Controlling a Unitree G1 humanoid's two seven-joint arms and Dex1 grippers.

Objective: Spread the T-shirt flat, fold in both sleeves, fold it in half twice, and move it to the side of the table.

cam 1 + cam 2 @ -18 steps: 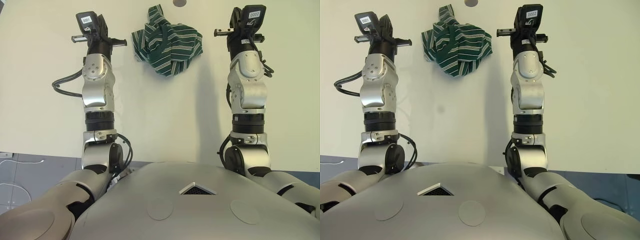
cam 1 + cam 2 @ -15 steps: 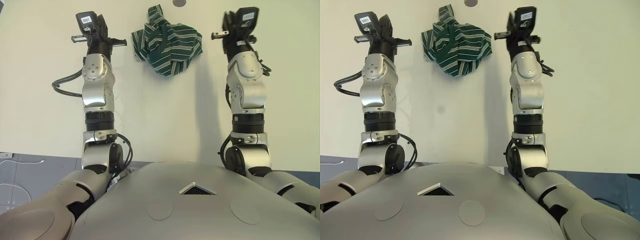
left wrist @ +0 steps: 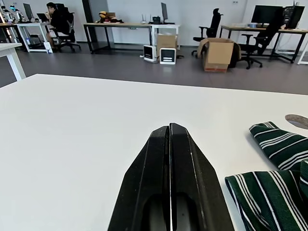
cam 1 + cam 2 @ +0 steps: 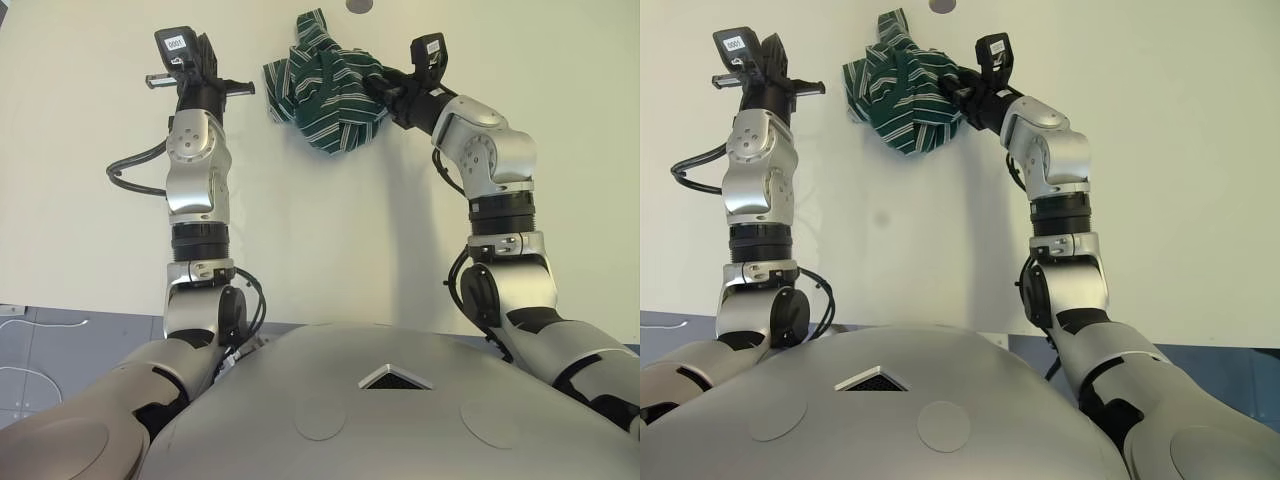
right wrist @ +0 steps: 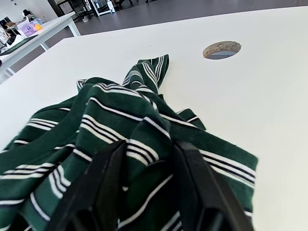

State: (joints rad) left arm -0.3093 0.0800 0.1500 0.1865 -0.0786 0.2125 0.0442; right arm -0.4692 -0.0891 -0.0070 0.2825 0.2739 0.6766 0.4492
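T-shirt point(image 4: 335, 100) is seen crumpled in a heap on the bench point(image 4: 300, 230), nothing spread yet. It sits right at the fingertips of the right hand point(image 4: 386, 88), whose fingers are spread around a striped fold (not pinched, as far as can be told). The left hand point(image 3: 168, 130) is pressed together, with the shirt off to its right and not touched. Step judged: spreading, barely begun. Next, the fold must be pinched and drawn outward, and the opposite edge taken by the left hand.

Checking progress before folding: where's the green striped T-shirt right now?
In the head views, the crumpled green white-striped T-shirt lies centred at the far end of the white table, before the round hole, with the right pincer at its right edge.
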